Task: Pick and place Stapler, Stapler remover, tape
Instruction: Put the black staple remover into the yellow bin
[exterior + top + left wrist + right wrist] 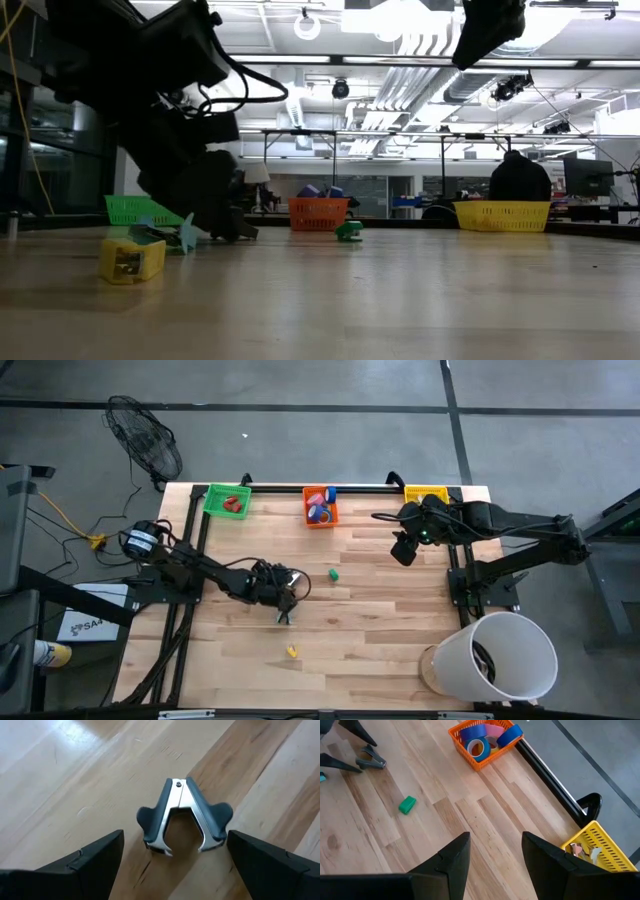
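**Left hand open around the staple remover**

Here your left hand (172, 857) sits low on the wooden surface (380, 630), fingers spread either side of the dark grey, claw-shaped metal staple remover (184, 817), not touching it. Your right hand (495, 852) hovers open near the yellow mesh bin (600, 847). Coloured tape rolls (485, 737) lie in the orange mesh bin (470, 755).

I am looking at a wooden table (380, 630). Lying on it are a green bin (228, 501), an orange bin (320, 508), a yellow bin (425, 493), a staple remover (184, 817), a green stapler (334, 574) and a yellow stapler (292, 651).
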Tool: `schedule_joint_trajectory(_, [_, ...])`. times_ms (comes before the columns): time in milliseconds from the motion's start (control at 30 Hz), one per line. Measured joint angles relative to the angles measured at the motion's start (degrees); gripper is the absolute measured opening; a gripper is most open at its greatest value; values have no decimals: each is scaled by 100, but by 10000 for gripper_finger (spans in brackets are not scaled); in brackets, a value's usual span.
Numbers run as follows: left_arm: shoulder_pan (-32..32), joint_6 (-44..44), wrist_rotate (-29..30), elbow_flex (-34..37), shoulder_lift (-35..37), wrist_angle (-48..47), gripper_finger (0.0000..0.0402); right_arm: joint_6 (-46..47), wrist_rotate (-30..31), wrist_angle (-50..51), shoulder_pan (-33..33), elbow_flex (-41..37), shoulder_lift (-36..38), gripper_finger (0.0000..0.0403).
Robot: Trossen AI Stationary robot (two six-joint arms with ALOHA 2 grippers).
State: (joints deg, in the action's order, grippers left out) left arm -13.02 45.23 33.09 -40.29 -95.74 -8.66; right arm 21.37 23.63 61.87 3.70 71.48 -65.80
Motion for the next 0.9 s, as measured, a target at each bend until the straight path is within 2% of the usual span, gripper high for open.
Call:
schedule_joint_trajectory(267, [199, -481, -276, 1, 0, 248, 351, 0, -2, 0, 0, 0, 0, 169])
schedule_joint_trajectory(567, [188, -490, -497, 2, 0, 269, 343, -84, 20, 0, 0, 0, 0, 169])
schedule_joint_trajectory(700, [184, -490, -559, -2, 0, 300, 305, -85, 20, 0, 0, 0, 0, 169])
schedule_joint_trajectory(900, [181, -490, -722, -9, -4, 321, 226, -85, 20, 0, 0, 0, 0, 169])
